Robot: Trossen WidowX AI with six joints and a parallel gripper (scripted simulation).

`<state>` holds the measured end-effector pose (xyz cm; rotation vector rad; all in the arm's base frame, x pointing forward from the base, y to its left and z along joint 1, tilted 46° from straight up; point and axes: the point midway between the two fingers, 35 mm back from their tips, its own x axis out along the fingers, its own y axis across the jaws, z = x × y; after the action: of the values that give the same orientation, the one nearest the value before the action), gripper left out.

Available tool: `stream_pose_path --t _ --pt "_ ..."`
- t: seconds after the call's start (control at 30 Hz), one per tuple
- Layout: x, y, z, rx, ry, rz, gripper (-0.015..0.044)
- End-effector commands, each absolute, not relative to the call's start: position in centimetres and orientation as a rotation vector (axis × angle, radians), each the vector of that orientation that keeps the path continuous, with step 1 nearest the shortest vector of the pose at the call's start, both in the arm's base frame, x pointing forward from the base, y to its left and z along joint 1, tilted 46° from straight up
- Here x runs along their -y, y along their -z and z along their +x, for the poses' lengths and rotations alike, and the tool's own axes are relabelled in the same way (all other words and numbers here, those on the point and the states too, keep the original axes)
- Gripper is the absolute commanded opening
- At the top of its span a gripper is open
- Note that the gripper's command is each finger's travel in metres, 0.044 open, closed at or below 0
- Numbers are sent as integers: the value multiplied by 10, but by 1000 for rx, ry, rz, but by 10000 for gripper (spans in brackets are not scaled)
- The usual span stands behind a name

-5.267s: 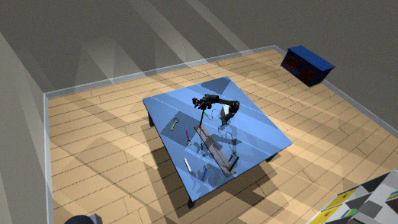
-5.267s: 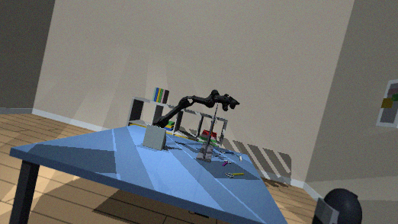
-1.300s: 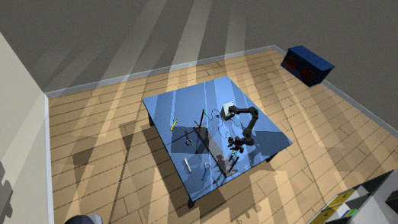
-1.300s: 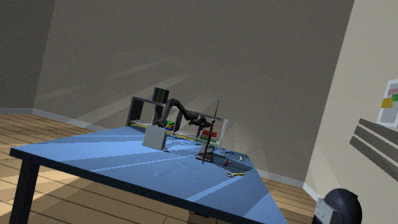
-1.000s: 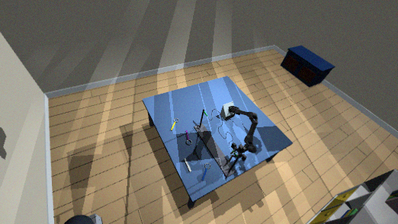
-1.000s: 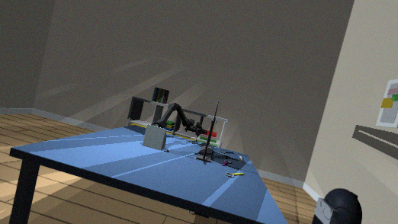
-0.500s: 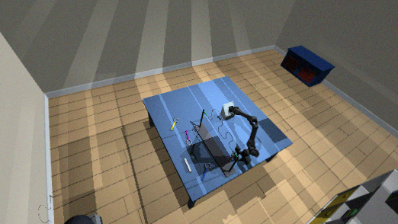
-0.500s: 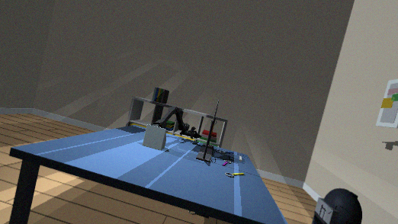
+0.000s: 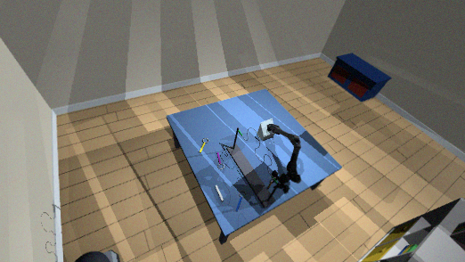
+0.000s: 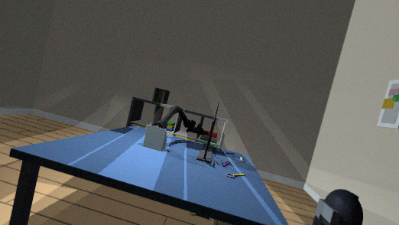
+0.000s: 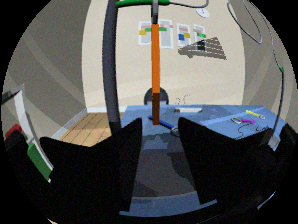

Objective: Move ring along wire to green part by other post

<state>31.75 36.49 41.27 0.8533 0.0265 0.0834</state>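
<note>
The orange handle point(image 11: 156, 60) hangs upright in the wrist view, its lower end between and beyond my fingertips in the picture. Its grey ring point(image 11: 155, 11) shows edge-on at the top, on the green part of the wire point(image 11: 142, 2) beside the near dark post point(image 11: 110, 65). The thin grey wire point(image 11: 240, 25) curves off to the right. The other post point(image 9: 236, 139) point(image 10: 210, 134) point(image 11: 280, 100) has its green part point(image 9: 240, 133) point(image 11: 281, 70) near the top. My gripper point(image 9: 273, 179) point(image 11: 160, 121) is partly open and empty. Ring and handle are too small to tell in the top and exterior views.
A pale box point(image 9: 266, 128) point(image 10: 154, 138) stands by the arm's base. A yellow-handled ring point(image 9: 202, 146) point(image 10: 238, 174) point(image 11: 253, 113), a purple one point(image 9: 218, 158) point(image 10: 227, 164), a white bar point(image 9: 219, 193) and a blue-handled one point(image 9: 239, 203) point(image 11: 161, 122) lie on the blue table point(image 9: 200, 116).
</note>
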Motion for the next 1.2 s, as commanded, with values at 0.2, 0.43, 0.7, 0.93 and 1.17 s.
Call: stream_pose_path --t 0.2,0.43,0.7,0.93,1.17 --pt "-370 -413 330 -30 -91 846 160" --pt "-371 -414 340 -29 -92 845 160" --pt "-373 -414 353 -28 -92 845 160" --pt "-374 -414 364 -28 -92 844 160" --pt "-374 -414 375 -27 -93 844 160"
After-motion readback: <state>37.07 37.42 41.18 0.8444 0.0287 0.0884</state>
